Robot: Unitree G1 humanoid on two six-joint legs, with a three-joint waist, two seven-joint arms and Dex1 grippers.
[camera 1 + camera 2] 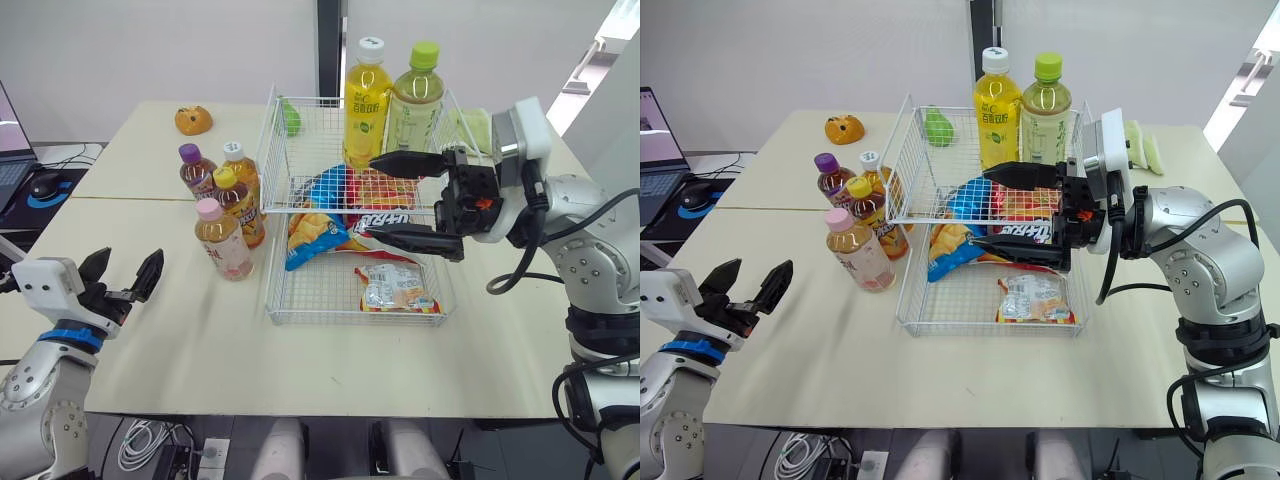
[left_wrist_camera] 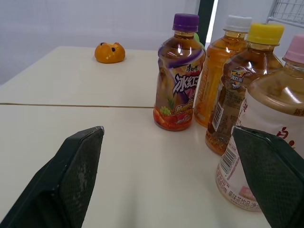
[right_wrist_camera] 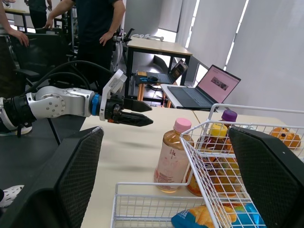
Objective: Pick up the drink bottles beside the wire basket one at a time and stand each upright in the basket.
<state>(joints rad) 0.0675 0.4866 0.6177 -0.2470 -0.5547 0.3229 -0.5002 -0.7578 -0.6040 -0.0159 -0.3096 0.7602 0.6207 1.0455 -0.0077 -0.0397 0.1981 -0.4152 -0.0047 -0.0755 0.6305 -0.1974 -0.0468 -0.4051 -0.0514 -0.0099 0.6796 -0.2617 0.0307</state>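
Bottles are grouped upright on the tabletop (image 1: 200, 340) just beside the wire basket (image 1: 300, 318), on its left: a purple-capped bottle (image 1: 196, 172), a white-capped bottle (image 1: 240, 168), a yellow-capped bottle (image 1: 238, 205) and a pink-capped bottle (image 1: 224, 242), the last set nearest the robot. Two more are already stood upright at the basket's far end, a yellow drink bottle (image 1: 367, 105) and a green-capped bottle (image 1: 415, 105), with snack packets (image 1: 395, 287) laid on the basket floor in front of them. The right end effector (image 1: 370, 196) is held released above those packets, fingers spread wide, nothing gripped. The left end effector (image 1: 128, 262) is held low at the tabletop's left edge, likewise released and empty, apart from the group. From the left wrist the four bottles' labels are brought close, and an orange toy (image 2: 109, 52) is seen beyond them. From the right wrist the left end effector is seen across the tabletop, with an open laptop (image 3: 211, 88) and standing persons (image 3: 97, 28) picked out behind it.
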